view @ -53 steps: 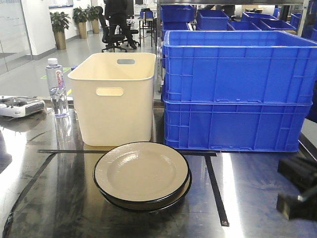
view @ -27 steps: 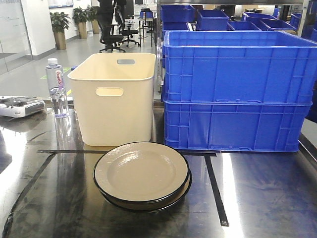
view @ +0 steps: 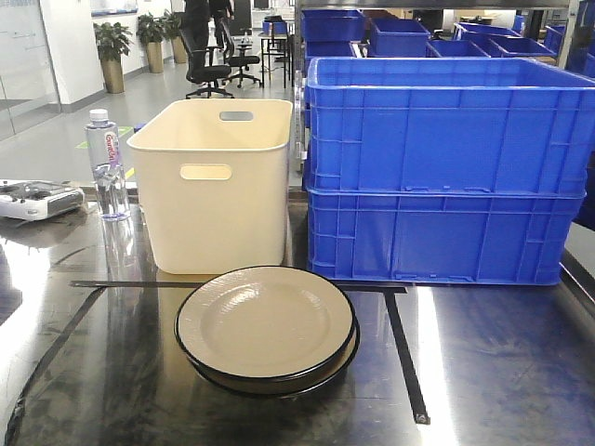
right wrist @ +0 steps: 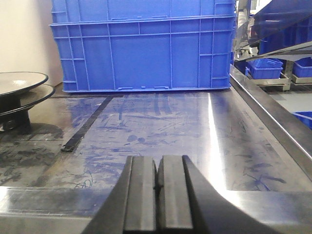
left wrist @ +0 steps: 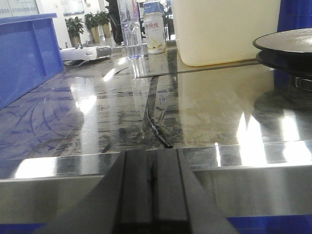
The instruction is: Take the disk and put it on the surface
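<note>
Glossy taped surface [view: 483,372], stacked disks [view: 265,323]

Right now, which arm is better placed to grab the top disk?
Left, but only narrowly. In the front view the stacked disks sit slightly left of centre, and they look larger in the left wrist view. The left fingers and right fingers are both shut and hold nothing.

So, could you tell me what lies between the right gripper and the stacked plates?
In the right wrist view, only bare tabletop with a strip of black tape separates the right gripper from the stacked plates.
</note>
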`<state>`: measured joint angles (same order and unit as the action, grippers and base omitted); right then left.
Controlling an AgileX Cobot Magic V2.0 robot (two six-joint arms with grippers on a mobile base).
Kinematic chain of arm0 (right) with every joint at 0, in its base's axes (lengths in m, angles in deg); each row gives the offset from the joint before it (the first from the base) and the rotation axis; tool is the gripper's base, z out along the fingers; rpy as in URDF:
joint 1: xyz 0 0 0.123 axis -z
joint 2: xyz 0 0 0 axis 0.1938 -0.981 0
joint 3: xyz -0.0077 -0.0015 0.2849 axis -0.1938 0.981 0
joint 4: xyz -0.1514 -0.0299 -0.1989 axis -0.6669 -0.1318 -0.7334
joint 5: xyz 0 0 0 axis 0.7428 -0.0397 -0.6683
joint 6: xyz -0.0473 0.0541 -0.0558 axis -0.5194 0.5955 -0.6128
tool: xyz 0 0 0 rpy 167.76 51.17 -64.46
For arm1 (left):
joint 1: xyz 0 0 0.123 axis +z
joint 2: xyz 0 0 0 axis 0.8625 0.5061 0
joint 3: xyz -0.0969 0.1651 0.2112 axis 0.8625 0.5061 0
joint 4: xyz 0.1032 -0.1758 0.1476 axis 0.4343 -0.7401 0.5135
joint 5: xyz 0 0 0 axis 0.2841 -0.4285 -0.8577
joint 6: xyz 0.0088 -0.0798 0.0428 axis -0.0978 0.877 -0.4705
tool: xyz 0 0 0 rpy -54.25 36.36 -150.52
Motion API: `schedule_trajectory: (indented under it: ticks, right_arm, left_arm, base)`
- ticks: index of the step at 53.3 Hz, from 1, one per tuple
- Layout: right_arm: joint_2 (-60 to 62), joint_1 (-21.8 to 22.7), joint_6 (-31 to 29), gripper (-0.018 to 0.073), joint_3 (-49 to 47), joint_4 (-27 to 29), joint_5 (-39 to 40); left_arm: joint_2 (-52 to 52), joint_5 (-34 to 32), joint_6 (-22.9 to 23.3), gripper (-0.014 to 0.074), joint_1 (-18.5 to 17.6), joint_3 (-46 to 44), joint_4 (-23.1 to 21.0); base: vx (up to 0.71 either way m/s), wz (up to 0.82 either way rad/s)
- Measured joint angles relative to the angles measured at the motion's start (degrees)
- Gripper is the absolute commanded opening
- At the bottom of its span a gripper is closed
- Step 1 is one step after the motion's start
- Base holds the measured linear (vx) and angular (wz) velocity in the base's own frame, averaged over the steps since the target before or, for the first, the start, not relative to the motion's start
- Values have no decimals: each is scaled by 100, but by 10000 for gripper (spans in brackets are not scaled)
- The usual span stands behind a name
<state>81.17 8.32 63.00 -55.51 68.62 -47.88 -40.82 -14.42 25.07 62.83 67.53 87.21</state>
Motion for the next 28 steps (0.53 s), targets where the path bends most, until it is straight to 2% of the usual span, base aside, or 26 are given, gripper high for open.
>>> schedule_trajectory:
  ticks: [28]
  right_arm:
    - [0, 0, 0, -9, 0, 0, -17]
  left_arm:
    - [0, 0, 0, -1, 0, 0, 5]
  base:
    - [0, 0]
